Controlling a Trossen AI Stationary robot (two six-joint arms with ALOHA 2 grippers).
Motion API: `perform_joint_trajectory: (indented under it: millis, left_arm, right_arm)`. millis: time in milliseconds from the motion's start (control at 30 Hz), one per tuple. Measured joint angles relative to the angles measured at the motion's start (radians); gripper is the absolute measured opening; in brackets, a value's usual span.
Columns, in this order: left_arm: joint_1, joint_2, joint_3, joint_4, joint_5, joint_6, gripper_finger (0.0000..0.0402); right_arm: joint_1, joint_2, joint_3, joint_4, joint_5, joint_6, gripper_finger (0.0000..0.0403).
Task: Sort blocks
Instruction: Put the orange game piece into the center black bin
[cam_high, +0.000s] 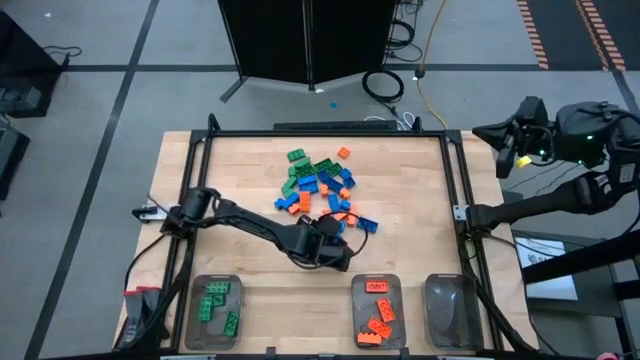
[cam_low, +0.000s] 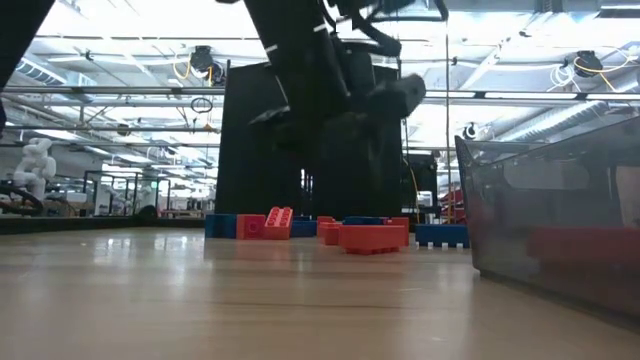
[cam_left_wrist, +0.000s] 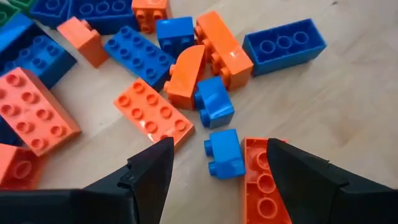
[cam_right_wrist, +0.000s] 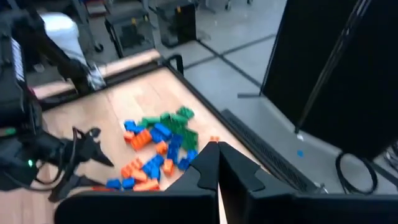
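**Left gripper low over the edge of the brick pile**

Table (cam_high: 250, 270) of pale wood with a dark frame carries everything. On its near edge stand three clear rectangular plastic trays: the left tray (cam_high: 193, 322) holds green bricks, the middle tray (cam_high: 356, 292) holds orange bricks, and the right tray (cam_high: 450, 310) shows no brick in the high view.

Both dark arms are in the high view. The left arm reaches from the left side across the table, and the left gripper (cam_left_wrist: 214, 163) is at the near edge of the pile. Its two dark fingers (cam_left_wrist: 149, 171) stand apart, and between them lie a small blue brick (cam_left_wrist: 225, 154) and an orange studded brick (cam_left_wrist: 260, 180), which touch each other. Whether the fingers touch either brick I cannot tell. The right arm waits off the table on the right side, and the right gripper (cam_right_wrist: 217, 163) has its fingers pressed together, with nothing between them.

The blocks (cam_high: 322, 188), small studded plastic bricks in green, orange and blue, lie in a loose heap in the middle of the table, green ones mostly on the far side.
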Motion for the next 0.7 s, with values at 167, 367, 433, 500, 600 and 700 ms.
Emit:
perform_joint_trajectory:
  millis: [167,367,433,500,600,700]
  left_arm:
    - [0.008,0.021,0.000,0.004,0.040,-0.038,0.0260]
    - [0.018,0.019,0.000,0.028,0.147,-0.080,0.0261]
    - [0.024,0.019,0.000,0.038,0.197,-0.112,0.0261]
    - [0.030,0.019,0.000,0.035,0.254,-0.127,0.0261]
    - [0.036,0.019,0.002,0.042,0.328,-0.134,0.0261]
    - [0.037,0.019,0.002,0.065,0.353,-0.134,0.0261]
  right_arm:
    - [0.000,0.014,-0.039,-0.021,-0.010,0.009,0.0000]
    - [0.000,0.021,-0.122,-0.020,-0.010,-0.010,0.0000]
    - [0.000,0.022,-0.146,-0.016,-0.011,-0.009,0.0000]
    - [0.000,0.023,-0.159,-0.014,-0.027,-0.010,0.0000]
    - [0.000,0.032,-0.165,0.003,-0.059,-0.014,0.0000]
    - [0.000,0.032,-0.165,0.023,-0.063,-0.018,0.0000]
